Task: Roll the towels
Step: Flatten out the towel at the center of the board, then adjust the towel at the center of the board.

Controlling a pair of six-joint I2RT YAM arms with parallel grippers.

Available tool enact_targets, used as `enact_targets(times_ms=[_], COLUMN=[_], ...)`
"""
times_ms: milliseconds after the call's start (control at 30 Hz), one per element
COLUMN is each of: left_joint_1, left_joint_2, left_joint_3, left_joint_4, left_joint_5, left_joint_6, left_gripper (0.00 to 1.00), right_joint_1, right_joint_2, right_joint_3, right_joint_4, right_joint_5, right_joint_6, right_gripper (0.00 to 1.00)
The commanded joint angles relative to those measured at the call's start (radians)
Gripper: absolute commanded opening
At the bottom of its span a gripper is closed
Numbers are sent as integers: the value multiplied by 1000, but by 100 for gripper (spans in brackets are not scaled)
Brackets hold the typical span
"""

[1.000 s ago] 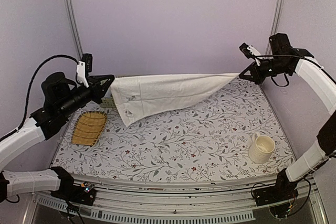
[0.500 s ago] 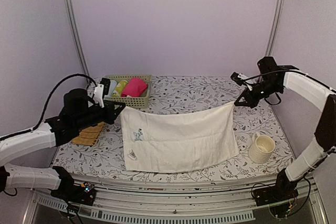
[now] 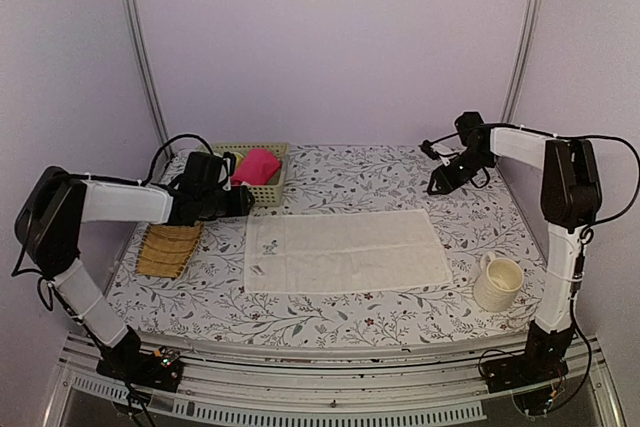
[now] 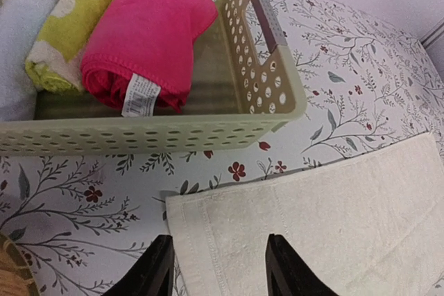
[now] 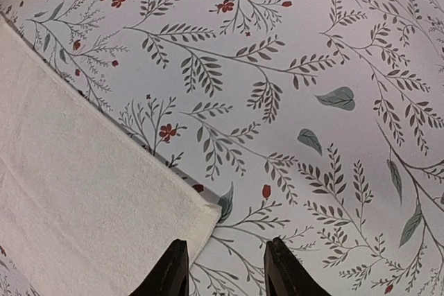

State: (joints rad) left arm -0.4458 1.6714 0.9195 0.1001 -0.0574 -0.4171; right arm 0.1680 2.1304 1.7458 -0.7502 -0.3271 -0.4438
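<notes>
The cream-white towel lies spread flat on the flowered tablecloth, with a small tag near its left edge. My left gripper hovers open over the towel's far left corner, its jaws apart and holding nothing. At the far right corner my right gripper is also open and empty. The pink towel sits rolled in the basket, its white tag facing out.
A tan perforated basket stands at the back left, and it also holds a yellow-green roll and a pale blue roll. A straw mat lies at the left. A cream mug stands front right, close to the towel's right edge.
Both grippers carried the cream towel down from the air, laid it flat on the table, opened and let go of its far corners. The basket has come into view.
</notes>
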Motion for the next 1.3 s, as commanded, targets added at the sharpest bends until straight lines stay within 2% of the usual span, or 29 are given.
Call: enact_targets(times_ms=[0,100,167,300,400,700,833,1133,1267], left_joint_1=[-39,-66,-83,-107,-123,-186,-225,-358,-390], left_joint_2=[-92,-134,-155,-190,-190,-109,-105,-226,-304], left_joint_3=[-82,-143,-171,-211,-226,-271,-315,-462,-475], left_joint_4=[-63,-113,-160,-248,-312,-325,-355,-444,-527], left_joint_5=[29,100,148,238,285,340,306,275,246], left_joint_6=[-41,-54,-63,-67,-80,-85,-136,-333,-364], left_gripper=[47,41,31,10,2,1,1,1,1], right_joint_1=[24,89,136,172,174,176,176,176,176], right_joint_2=[-176,-289,-360,-410,-390,-321,-316,-329,-335], right_joint_3=[-206,-380,-508,-597,-607,-629,-657,-695,-707], right_joint_4=[-2,-19,-27,-66,-102,-110,-86,-89,-94], right_joint_5=[-61,-71,-56,-46,-26,63,109,127,134], right_joint_6=[-22,-124,-196,-238,-242,-276,-281,-299,-325], right_gripper=[40,39,39,33,26,22,22,23,25])
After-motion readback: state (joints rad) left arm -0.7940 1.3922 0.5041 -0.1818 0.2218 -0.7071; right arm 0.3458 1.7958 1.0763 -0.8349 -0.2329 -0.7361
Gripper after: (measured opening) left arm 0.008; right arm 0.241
